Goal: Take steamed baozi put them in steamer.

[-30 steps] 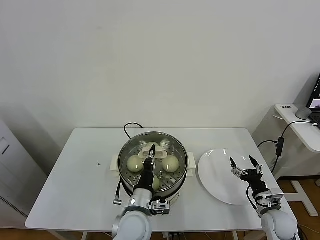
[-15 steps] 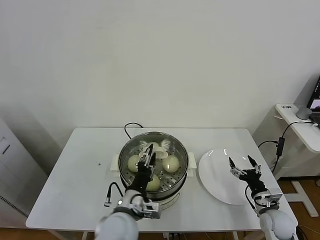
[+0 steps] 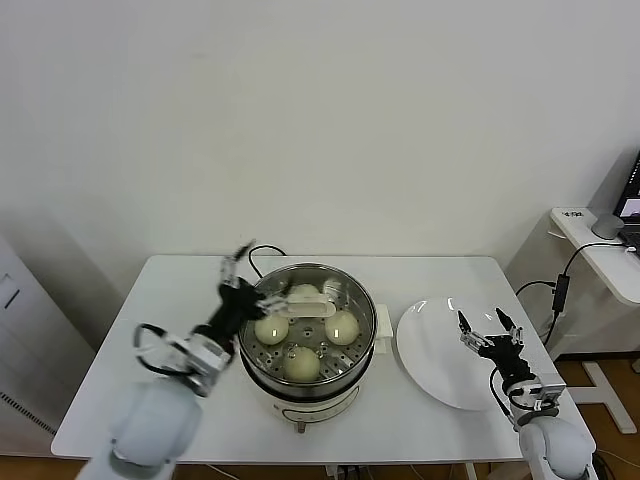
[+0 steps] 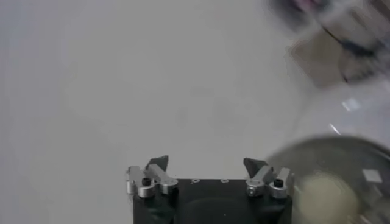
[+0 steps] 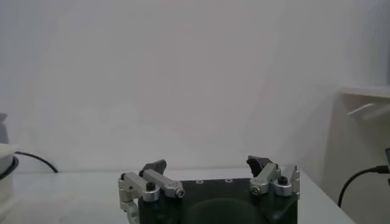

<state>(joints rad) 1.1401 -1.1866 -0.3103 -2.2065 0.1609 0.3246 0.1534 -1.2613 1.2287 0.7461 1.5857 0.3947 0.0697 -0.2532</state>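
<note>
— How far had I got with the buns?

— From the head camera I counted four steamed baozi (image 3: 301,363) lying in the steamer (image 3: 306,330), spread over its perforated floor. The white plate (image 3: 440,356) just beside it looked bare, so I judged the loading done.

— And my arms?

— My left gripper (image 3: 233,270) hung over the table at the steamer's left rim, jaws spread wide and holding nothing. My right gripper (image 3: 488,333) sat above the plate's right side, fingers parted, also empty.

— Anything left?

— As far as I could see, only parking the arms; no bun lay outside the pot.
</note>
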